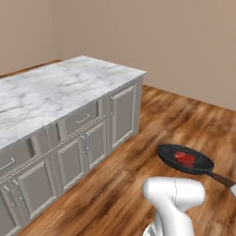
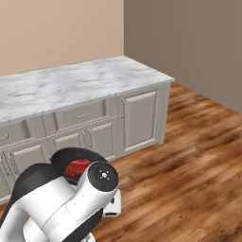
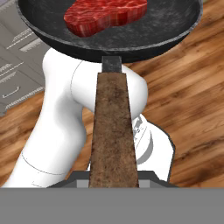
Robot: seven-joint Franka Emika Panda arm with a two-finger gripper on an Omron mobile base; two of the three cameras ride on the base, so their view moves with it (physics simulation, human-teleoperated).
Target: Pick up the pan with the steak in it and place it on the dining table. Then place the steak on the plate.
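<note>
steak (image 3: 105, 15) sat loose in the pan (image 3: 144, 33), held level in the air above the wood floor (image 1: 138, 184), fingers evidently clamped on its long stiff handle (image 3: 113, 127); likely heavy at the far end, so tilting risked sliding the meat.

Rendered home kitchen: marble-topped counter (image 1: 55, 92) stood on grey panelled cabinets (image 1: 87, 147) with drawers, wood plank floor (image 1: 184, 120), beige walls (image 1: 161, 37).

Even, soft rendered light; faint shadows, slight pixel blur.
</note>
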